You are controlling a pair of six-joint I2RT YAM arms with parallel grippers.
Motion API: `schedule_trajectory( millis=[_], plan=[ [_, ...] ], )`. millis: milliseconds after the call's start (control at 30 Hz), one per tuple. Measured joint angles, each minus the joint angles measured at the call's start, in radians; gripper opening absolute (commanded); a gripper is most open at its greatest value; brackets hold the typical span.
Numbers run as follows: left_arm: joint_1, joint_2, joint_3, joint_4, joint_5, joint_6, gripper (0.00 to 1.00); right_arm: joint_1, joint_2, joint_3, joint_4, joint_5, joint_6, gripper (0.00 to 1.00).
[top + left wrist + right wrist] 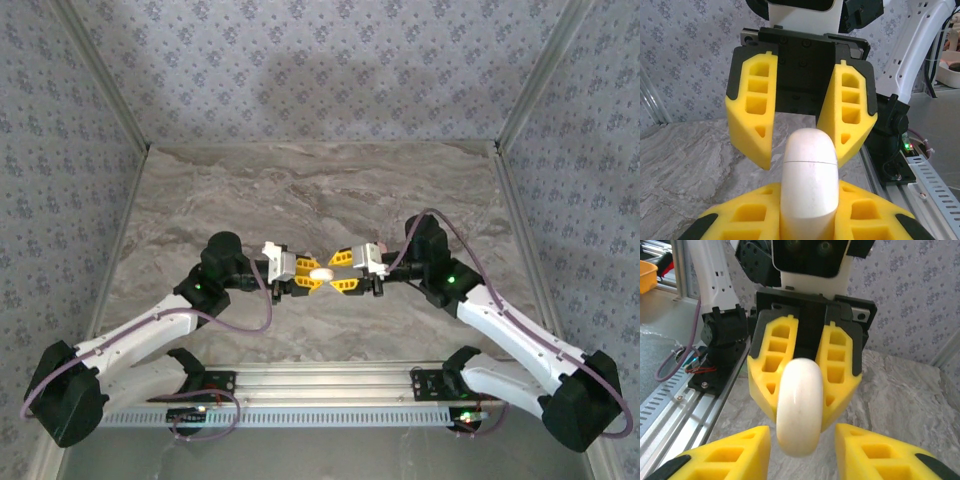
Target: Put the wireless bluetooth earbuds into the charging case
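Charging case (pixel 808 160) tight in left hand (pixel 809 195), between open fingers of right hand (pixel 801 437)

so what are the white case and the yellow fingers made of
White case: looks like hard, glossy plastic; smooth rounded shell with soft highlights and a thin seam across it.
Yellow fingers: matte, probably moulded or printed plastic, though a stiff foam is possible; flat dull faces with open cut-out cells.
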Motion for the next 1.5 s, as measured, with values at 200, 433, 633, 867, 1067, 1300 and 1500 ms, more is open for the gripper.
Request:
schedule_trajectory(
  millis=[200,433,633,867,1067,1300,1500],
  plan=[
    [0.000,0.000,0.000,0.000,0.000,0.000,0.09,0.018,0.022,0.009,0.005,0.001,-0.009,0.29],
    [0.009,-0.001,0.000,-0.002,-0.004,0.000,0.19,0.019,0.034,0.021,0.000,0.012,-0.010,0.11],
    [0.006,-0.031,0.018,-0.117,-0.056,0.079,0.45,0.021,0.034,0.050,-0.095,0.048,-0.055,0.09],
    [-0.025,-0.097,0.108,-0.419,-0.185,0.296,0.47,0.028,0.045,0.193,-0.384,0.170,-0.158,0.08],
    [-0.047,-0.072,0.116,-0.526,-0.229,0.373,0.47,0.069,0.113,0.235,-0.493,0.216,-0.181,0.08],
    [-0.055,-0.037,0.116,-0.533,-0.226,0.378,0.39,0.095,0.163,0.251,-0.529,0.220,-0.192,0.08],
    [-0.055,-0.032,0.116,-0.527,-0.218,0.375,0.29,0.101,0.183,0.266,-0.529,0.204,-0.195,0.08]
  ],
)
